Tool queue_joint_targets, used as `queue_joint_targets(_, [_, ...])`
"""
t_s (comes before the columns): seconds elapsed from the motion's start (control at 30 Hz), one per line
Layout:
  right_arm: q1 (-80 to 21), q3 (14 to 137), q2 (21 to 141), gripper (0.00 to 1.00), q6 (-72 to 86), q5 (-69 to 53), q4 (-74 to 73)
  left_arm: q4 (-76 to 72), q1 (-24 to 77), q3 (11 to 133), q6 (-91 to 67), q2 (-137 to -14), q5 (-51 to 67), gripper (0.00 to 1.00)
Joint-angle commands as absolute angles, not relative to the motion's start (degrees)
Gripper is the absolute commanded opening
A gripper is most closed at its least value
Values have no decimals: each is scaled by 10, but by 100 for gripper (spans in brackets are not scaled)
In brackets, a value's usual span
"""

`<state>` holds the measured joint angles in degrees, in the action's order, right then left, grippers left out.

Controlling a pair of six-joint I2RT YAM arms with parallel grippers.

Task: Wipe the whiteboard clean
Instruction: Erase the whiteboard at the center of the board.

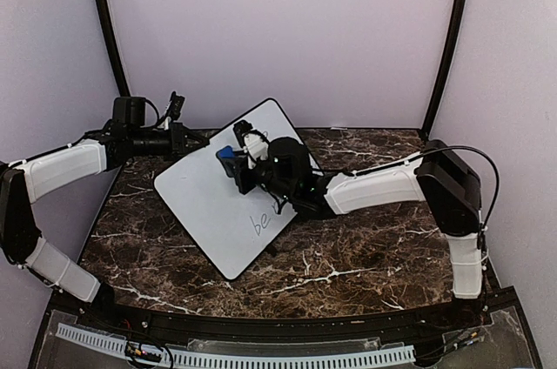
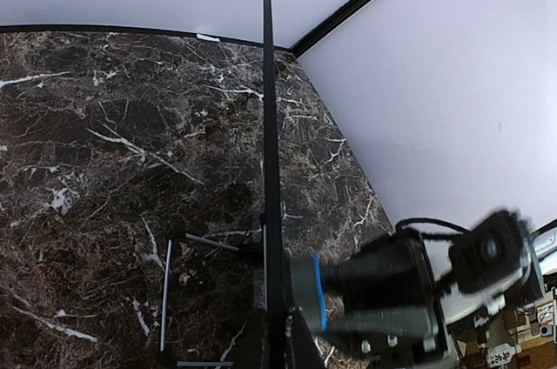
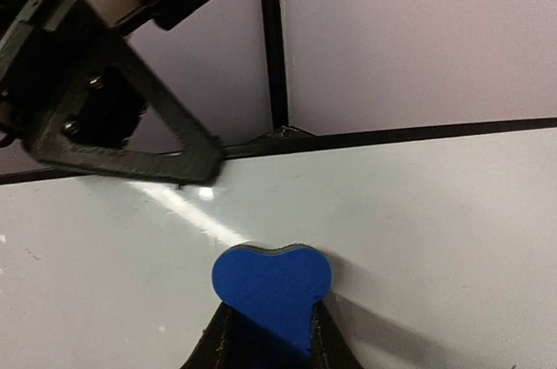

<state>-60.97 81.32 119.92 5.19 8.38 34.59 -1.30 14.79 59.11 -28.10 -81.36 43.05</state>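
The right gripper (image 1: 237,169) is clamped on a blue eraser (image 1: 226,156). Its wrist camera shows the two fingers (image 3: 324,343) pinching the block's sides, with the eraser's rounded end (image 3: 271,286) pressed against the white surface. In the overhead view the eraser touches the whiteboard (image 1: 204,204) toward 11 o'clock of the board's middle. Dark writing (image 1: 261,223) lies at about 5 o'clock from the eraser, near the board's lower right edge.

The left gripper (image 1: 193,143) is closed tight on the whiteboard's thin black rim, at about 10 o'clock of the board's middle. The right wrist view shows its dark triangular finger (image 3: 130,125) meeting that rim. From the left wrist camera the board appears edge-on as a black line (image 2: 270,169) running down into that gripper, and the eraser (image 2: 318,291) sits at 5 o'clock of that line.

The whiteboard lies turned diagonally on the dark marble table (image 1: 365,256), one corner pointing to 6 o'clock.
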Motion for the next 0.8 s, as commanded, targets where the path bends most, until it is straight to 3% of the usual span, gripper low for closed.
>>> queue_joint_targets(0.0, [-529, 820, 1222, 20, 86, 139, 255, -65, 162, 592, -282, -792, 486, 0])
queue_joint_targets(0.27, [-540, 840, 1218, 20, 63, 141, 228, -66, 162, 592, -283, -793, 485, 0])
queue_joint_targets(0.77, [-705, 894, 1211, 20, -50, 97, 204, -67, 162, 591, -284, -795, 485, 0])
